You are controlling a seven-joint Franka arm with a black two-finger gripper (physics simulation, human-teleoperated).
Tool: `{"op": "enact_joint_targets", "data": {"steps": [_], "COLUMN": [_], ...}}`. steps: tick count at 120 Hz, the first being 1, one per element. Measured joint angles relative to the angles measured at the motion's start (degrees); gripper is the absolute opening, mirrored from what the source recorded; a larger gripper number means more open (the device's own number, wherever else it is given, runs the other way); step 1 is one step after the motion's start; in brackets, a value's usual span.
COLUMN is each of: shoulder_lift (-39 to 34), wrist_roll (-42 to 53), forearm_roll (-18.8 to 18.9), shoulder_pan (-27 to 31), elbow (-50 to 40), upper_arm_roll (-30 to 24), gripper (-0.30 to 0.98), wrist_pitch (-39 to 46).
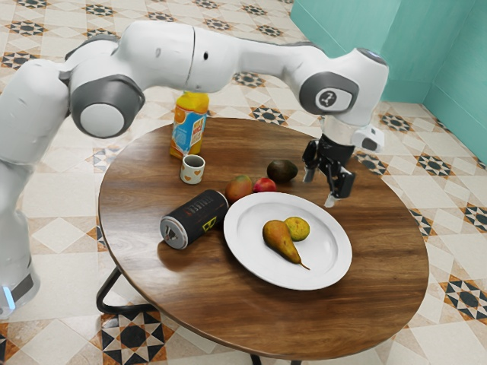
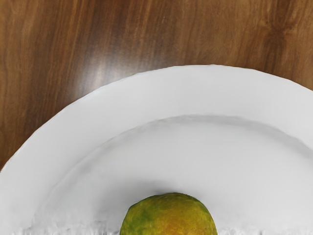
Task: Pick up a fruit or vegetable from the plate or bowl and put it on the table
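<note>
My gripper (image 1: 319, 188) is open in the exterior view, its two fingertips apart with nothing between them. It hangs above the far side of the white plate (image 1: 242, 251), beyond the fruit. On the plate lie a brownish-yellow pear (image 1: 281, 241) and a small round yellow-green fruit (image 1: 297, 229), side by side. In the wrist view the round fruit (image 2: 168, 216), green with an orange patch, is cut off by the lower edge, with the plate's pale rim (image 2: 205, 90) curving around it.
Beside the plate on the wooden table (image 1: 388, 281) are a mango (image 1: 239, 188), a red fruit (image 1: 265, 185), a dark avocado (image 1: 282, 171) and a black can (image 1: 195, 219) on its side. A patterned cup (image 1: 192, 169) and a juice bottle (image 1: 189, 125) stand farther back.
</note>
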Motion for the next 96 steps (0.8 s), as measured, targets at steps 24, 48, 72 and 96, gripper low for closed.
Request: {"op": "enact_joint_targets", "data": {"steps": [24, 48, 72, 96], "shoulder_lift": [-2.8, -5.4, -7.0, -8.6], "wrist_roll": [-0.6, -1.0, -1.3, -1.6], "forearm_roll": [1.7, 2.1, 2.2, 2.3], "shoulder_pan": [-1.9, -3.1, -3.4, -3.4], "elbow": [-9.2, -13.9, -17.1, -20.2], "upper_arm_roll": [0.0, 0.0, 0.1, 0.1], "gripper": [0.69, 0.69, 0.69, 0.69], "wrist_pitch": [7.7, 12.8, 15.4, 16.4]}}
